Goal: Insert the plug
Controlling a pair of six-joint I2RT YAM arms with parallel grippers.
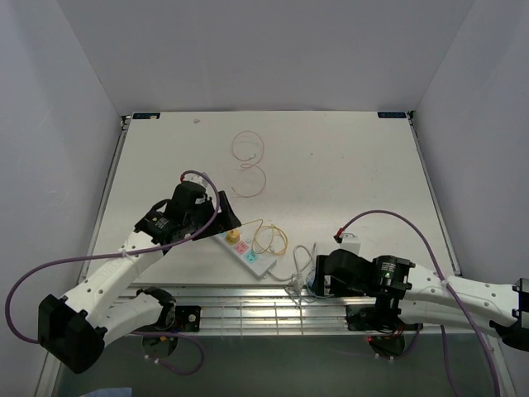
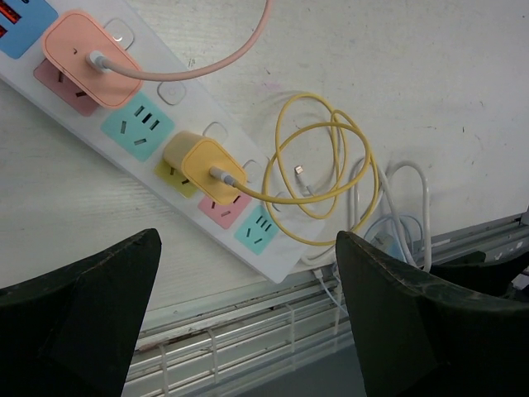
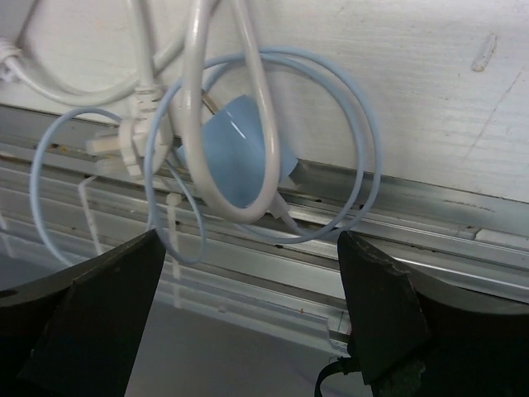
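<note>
Far across the white table (image 1: 355, 157) from me lies a thin pink cable (image 1: 264, 179), loosely looped. Nearer, I see a yellow cable (image 2: 322, 242) coiled, close to the slatted metal rail (image 1: 240, 299) at my edge.

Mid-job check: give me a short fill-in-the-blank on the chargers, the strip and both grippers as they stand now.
Two chargers sit plugged into the power strip: a pink charger and a ____ one.
The blue charger lies unplugged, with a thick ____ cord looped over it.
The left gripper and the right gripper both stand ____, holding nothing.

Missing words: yellow; white; open.
</note>
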